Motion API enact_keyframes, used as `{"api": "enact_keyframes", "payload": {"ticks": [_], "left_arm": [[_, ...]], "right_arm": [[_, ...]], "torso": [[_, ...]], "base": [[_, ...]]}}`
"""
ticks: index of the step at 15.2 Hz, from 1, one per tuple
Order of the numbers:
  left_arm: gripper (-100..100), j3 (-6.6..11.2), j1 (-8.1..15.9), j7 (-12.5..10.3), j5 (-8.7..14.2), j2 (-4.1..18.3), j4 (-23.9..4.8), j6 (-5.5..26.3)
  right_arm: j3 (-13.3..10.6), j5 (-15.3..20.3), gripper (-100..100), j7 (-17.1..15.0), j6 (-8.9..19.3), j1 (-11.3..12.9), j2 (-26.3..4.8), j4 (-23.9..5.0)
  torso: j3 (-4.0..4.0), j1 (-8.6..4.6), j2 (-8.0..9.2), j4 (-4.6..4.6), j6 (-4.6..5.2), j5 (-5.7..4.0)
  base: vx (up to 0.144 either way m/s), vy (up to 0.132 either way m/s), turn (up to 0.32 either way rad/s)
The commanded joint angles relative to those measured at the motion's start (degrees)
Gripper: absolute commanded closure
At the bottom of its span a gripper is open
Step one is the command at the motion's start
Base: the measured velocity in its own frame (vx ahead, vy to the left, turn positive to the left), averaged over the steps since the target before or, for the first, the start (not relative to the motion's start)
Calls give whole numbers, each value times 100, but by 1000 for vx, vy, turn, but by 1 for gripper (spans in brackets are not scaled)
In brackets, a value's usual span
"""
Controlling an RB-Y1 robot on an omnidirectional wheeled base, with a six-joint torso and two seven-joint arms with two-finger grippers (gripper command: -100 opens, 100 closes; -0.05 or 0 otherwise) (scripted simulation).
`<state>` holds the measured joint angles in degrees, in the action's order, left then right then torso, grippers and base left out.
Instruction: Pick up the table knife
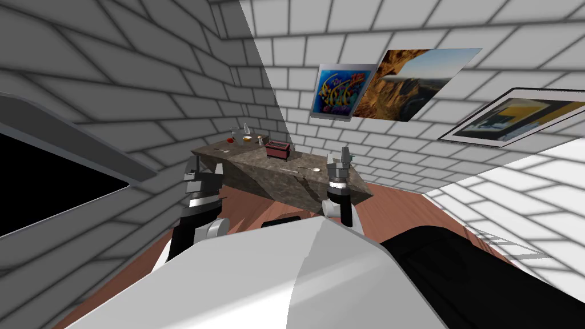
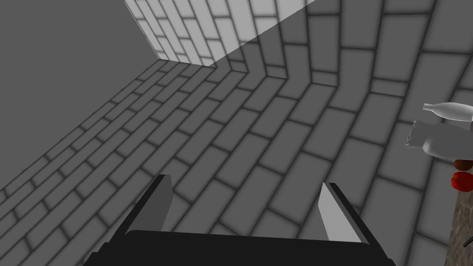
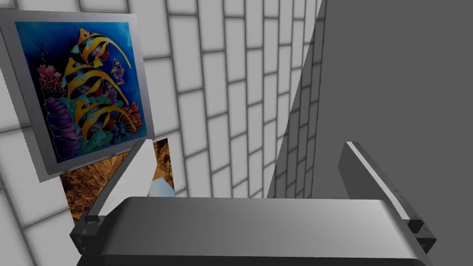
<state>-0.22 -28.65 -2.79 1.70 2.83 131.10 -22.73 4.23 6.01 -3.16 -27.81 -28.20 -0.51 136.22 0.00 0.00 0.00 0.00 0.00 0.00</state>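
Both pincers empty, spread wide, likely readied for grasping: left gripper (image 2: 245, 187), right gripper (image 3: 242, 152). Table knife (image 1: 288, 169), probably the slim pale piece, lies mid-frame on dark table (image 1: 268, 183), near right gripper.

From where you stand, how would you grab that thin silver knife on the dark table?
Probably from above, right fingers astride its narrow width: the thin silver knife lies flat on the dark mottled table, leaving no side to pinch. Handle and blade are too small to tell apart.
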Motion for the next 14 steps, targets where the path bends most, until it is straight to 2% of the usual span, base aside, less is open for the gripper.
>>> {"api": "enact_keyframes", "payload": {"ticks": [1, 2, 3, 7, 8, 9, 10, 11, 12, 13, 14], "left_arm": [[0, 0, 0, 0, 0, 0, 0, 0], [0, 0, 0, 0, 0, 0, 0, 0], [0, -1, 0, 0, 0, 0, 0, 0], [0, -1, 0, 0, 0, -1, 0, 0], [0, -1, 0, 0, 0, -1, 0, 0], [0, -1, 0, 0, 0, -1, 0, 0], [0, -1, 0, 0, 0, -1, 0, 0], [0, -1, 0, 0, 0, -1, 0, 0], [0, -1, 0, 0, 0, -1, 0, 0], [0, -1, 0, 0, 0, -1, 0, 0], [0, -1, 0, 0, 0, -1, 0, 0]], "right_arm": [[30, 60, -100, -2, -2, 3, -202, -74], [59, 123, -100, -5, -6, 6, -355, -149], [59, 123, -100, -5, -6, 6, -355, -149], [185, 436, -100, -26, -39, 12, -895, -503], [185, 436, -100, -26, -39, 12, -898, -503], [236, 577, -100, -38, -58, 11, -1101, -657], [236, 577, -100, -38, -58, 11, -1102, -657], [290, 736, -100, -52, -80, 9, -1316, -827], [290, 736, -100, -52, -80, 9, -1318, -827], [347, 908, -100, -69, -106, 5, -1529, -1009], [347, 908, -100, -69, -106, 5, -1543, -1009]], "torso": [[0, 0, 0, 0, 0, 0], [0, 3, 0, 0, -1, 0], [-1, 12, -1, 0, -1, 2], [-5, 33, -9, -2, -2, 7], [-7, 38, -12, -3, -3, 8], [-8, 38, -13, -3, -2, 9], [-8, 36, -14, -3, -3, 8], [-7, 33, -12, -3, -2, 8], [-6, 33, -10, -3, -3, 7], [-6, 34, -10, -2, -2, 8], [-6, 38, -11, -3, -3, 8]], "base": [[1, 17, 33], [4, 50, 75], [6, 60, 56], [23, 86, 91], [32, 92, 78], [33, 83, 117], [23, 73, 96], [16, 81, 117], [21, 85, 104], [28, 99, 144], [27, 99, 109]]}}
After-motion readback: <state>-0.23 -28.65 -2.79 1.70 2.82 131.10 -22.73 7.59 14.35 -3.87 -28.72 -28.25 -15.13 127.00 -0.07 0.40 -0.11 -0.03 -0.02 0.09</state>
